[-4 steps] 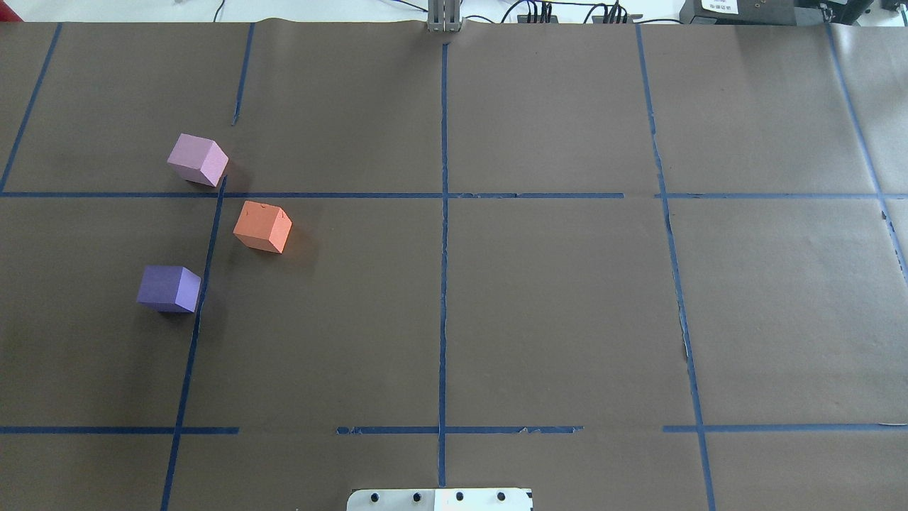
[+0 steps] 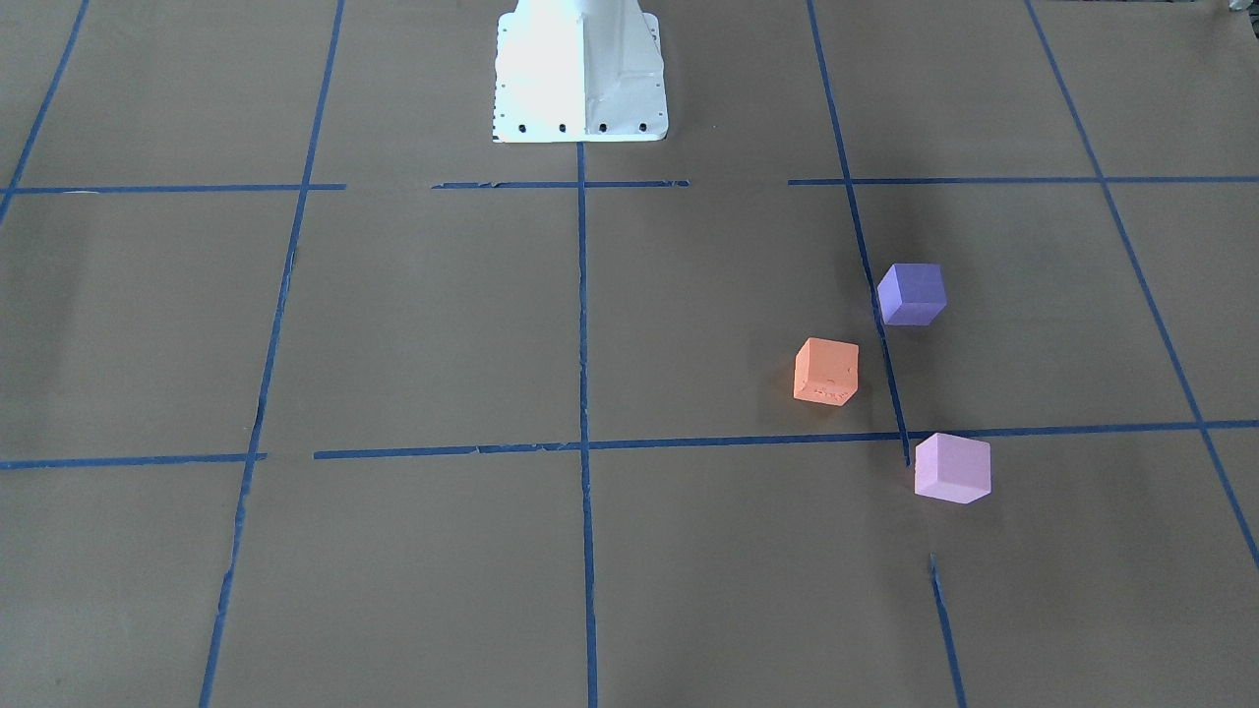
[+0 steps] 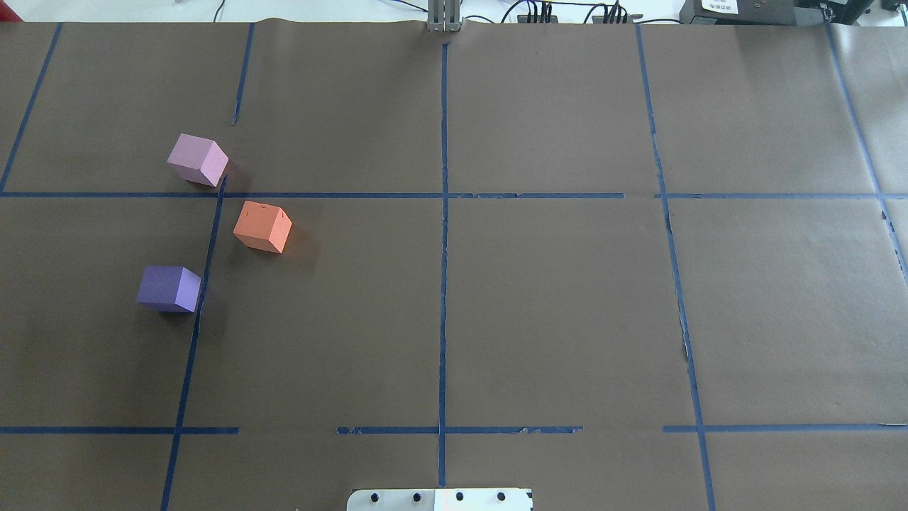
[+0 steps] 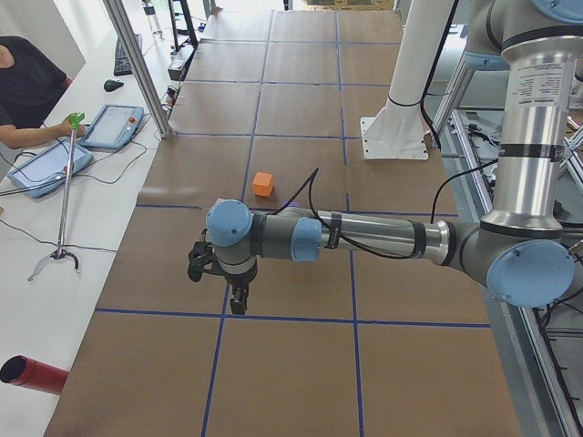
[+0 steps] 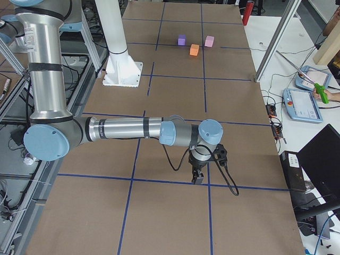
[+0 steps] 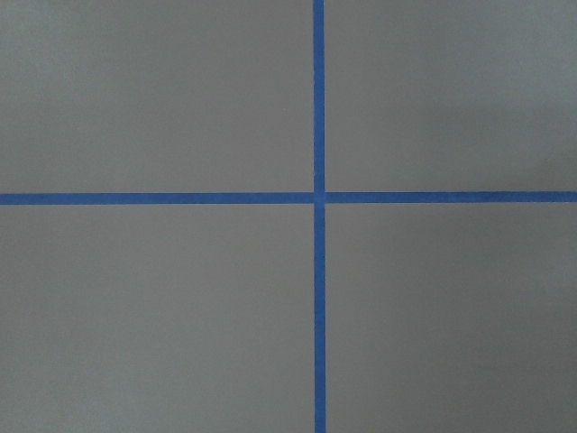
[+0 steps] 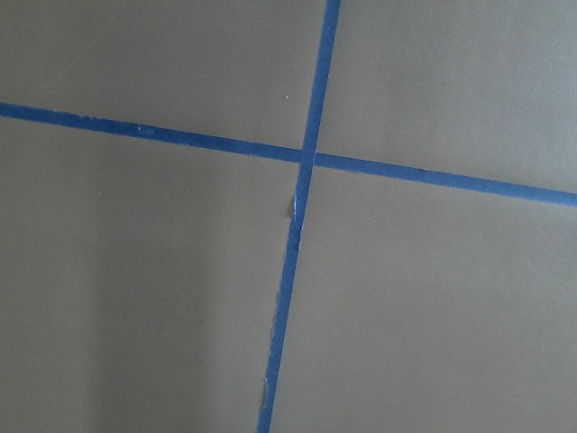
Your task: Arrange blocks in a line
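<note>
Three blocks lie apart on the brown paper on the robot's left side. In the overhead view the pale pink-lilac block point(image 3: 198, 160) is farthest, the orange block point(image 3: 262, 226) sits in the middle and more inward, and the violet-blue block point(image 3: 169, 288) is nearest. They also show in the front view: violet-blue point(image 2: 912, 294), orange point(image 2: 826, 371), pink-lilac point(image 2: 951, 468). My left gripper point(image 4: 239, 302) points down over a tape crossing, away from the blocks. My right gripper point(image 5: 198, 178) points down at the far end of the table. I cannot tell whether either is open or shut.
Blue tape lines point(image 3: 443, 248) grid the paper. The white robot base point(image 2: 580, 79) stands at the table's near edge. An operator, tablets point(image 4: 50, 164) and a red cylinder point(image 4: 32, 375) are beside the table's far side.
</note>
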`<action>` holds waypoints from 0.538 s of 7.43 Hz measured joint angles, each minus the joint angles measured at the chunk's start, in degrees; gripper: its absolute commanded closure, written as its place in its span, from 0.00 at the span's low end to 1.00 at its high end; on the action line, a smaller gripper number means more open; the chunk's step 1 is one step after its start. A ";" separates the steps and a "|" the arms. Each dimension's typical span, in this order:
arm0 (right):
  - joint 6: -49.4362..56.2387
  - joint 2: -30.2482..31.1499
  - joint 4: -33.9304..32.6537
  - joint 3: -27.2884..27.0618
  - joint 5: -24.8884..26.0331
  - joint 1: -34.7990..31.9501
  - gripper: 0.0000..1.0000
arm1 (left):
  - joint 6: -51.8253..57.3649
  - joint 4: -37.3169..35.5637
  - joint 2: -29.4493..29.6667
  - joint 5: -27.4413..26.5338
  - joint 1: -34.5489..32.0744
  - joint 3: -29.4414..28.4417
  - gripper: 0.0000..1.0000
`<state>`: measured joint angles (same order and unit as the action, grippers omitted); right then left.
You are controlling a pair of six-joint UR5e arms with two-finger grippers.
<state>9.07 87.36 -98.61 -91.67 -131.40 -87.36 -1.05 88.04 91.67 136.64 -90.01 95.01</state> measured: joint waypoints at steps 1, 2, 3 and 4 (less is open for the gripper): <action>-0.01 0.00 0.00 0.00 0.00 0.00 0.00 | -0.27 -0.95 0.97 -0.09 1.78 1.83 0.00; -0.02 0.00 0.00 0.00 0.00 0.00 0.00 | -1.36 -2.58 1.82 -0.14 3.74 4.26 0.00; -0.02 0.00 0.00 -0.01 0.00 0.00 0.00 | -4.29 -3.69 2.79 0.23 5.27 6.44 0.00; -0.02 0.00 0.00 -0.04 0.00 0.00 0.00 | -9.15 -4.00 3.95 0.73 7.30 8.78 0.00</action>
<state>9.05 87.36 -98.61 -91.71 -131.40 -87.36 -10.20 84.04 95.62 137.37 -82.70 103.79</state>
